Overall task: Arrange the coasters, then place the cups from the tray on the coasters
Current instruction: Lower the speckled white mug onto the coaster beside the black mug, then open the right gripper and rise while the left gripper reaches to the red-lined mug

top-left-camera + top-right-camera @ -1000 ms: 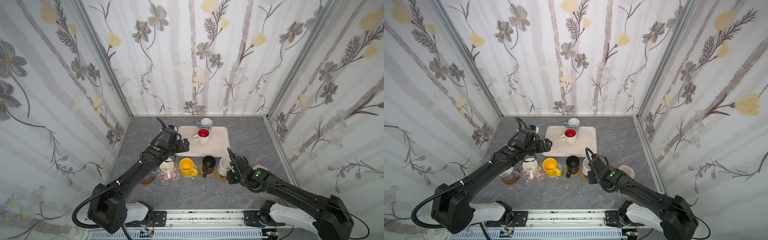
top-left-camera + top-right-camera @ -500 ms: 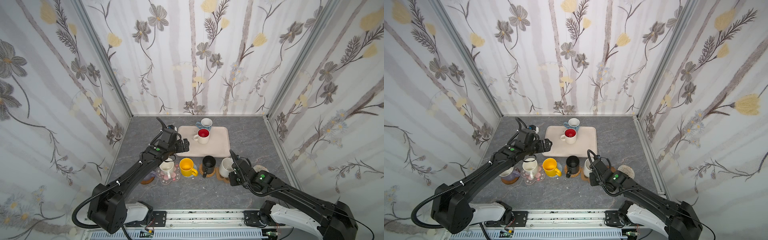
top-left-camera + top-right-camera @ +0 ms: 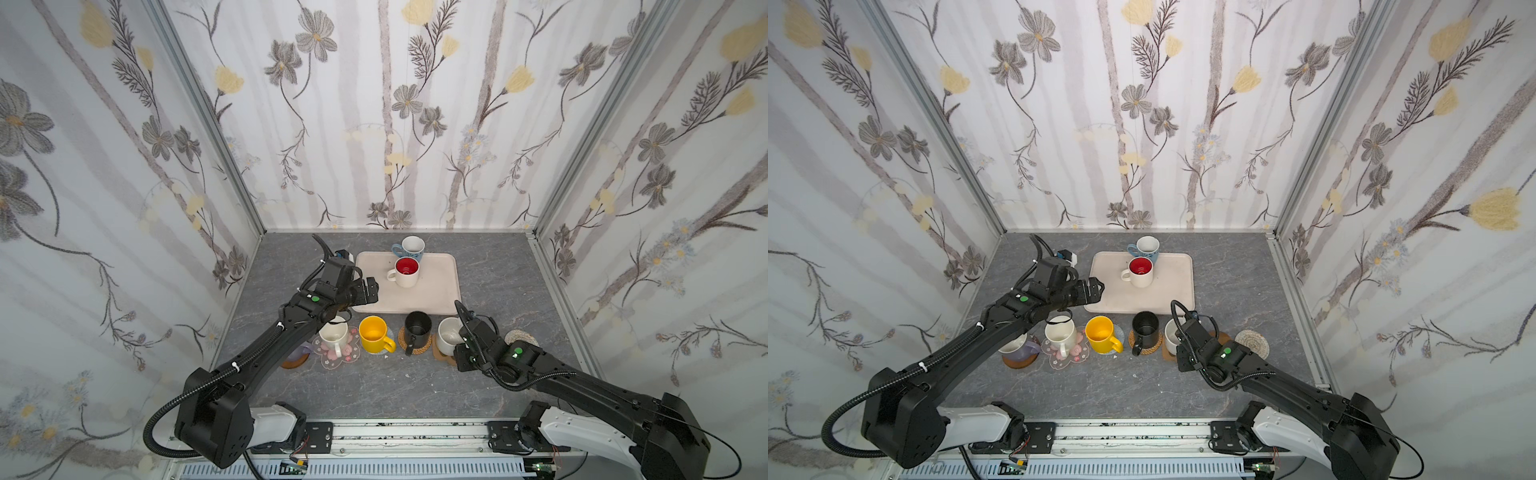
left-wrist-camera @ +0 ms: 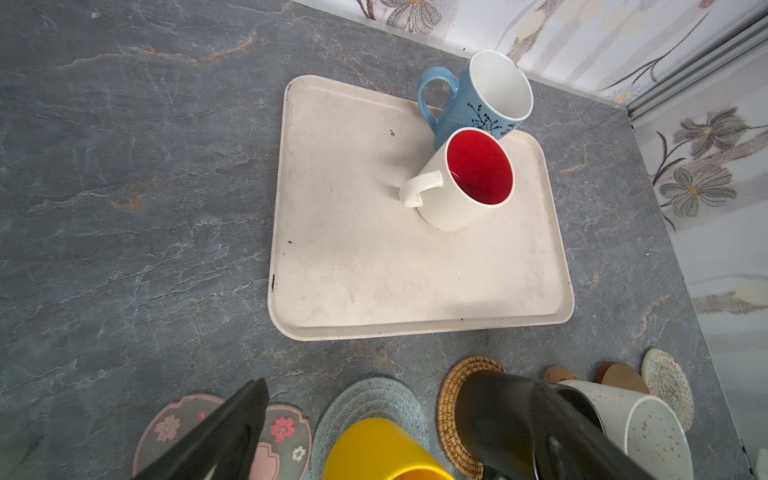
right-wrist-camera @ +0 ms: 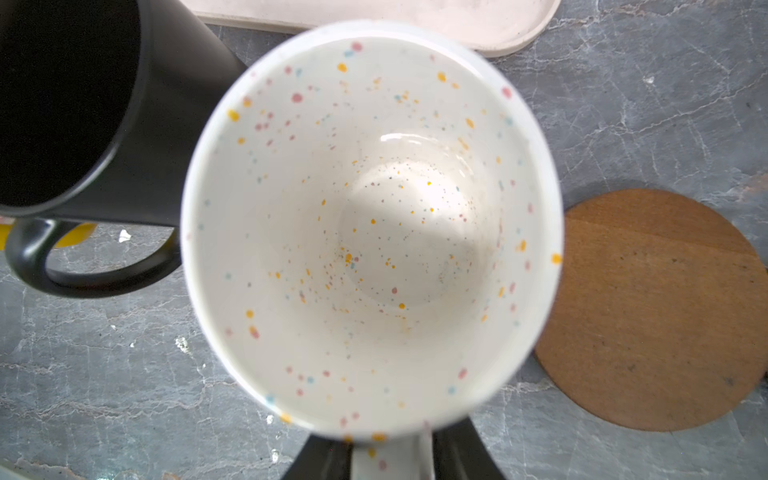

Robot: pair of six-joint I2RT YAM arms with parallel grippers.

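Note:
My right gripper (image 5: pixel 390 461) is opening around the handle of a speckled white cup (image 5: pixel 374 216). That cup (image 3: pixel 449 336) stands upright on the brown paw coaster (image 3: pixel 441 355), beside the black cup (image 3: pixel 417 328) on the rattan coaster (image 3: pixel 415 347). A bare wooden coaster (image 5: pixel 656 311) lies next to it. My left gripper (image 3: pixel 370 291) hangs open and empty over the tray's (image 3: pixel 436 291) near left corner. On the tray stand a red-lined cup (image 3: pixel 405 272) and a blue patterned cup (image 3: pixel 411 249).
The yellow cup (image 3: pixel 374 334) sits on the grey-blue coaster (image 4: pixel 374 395), a cream cup (image 3: pixel 332 336) on the pink blossom coaster (image 3: pixel 338 357), and a lavender cup (image 3: pixel 1017 347) on a wooden disc. A white woven coaster (image 3: pixel 521 337) lies bare at the right. Papered walls close in three sides.
My right wrist has barely moved beside the speckled cup, which has stayed in its place. The left arm has not moved.

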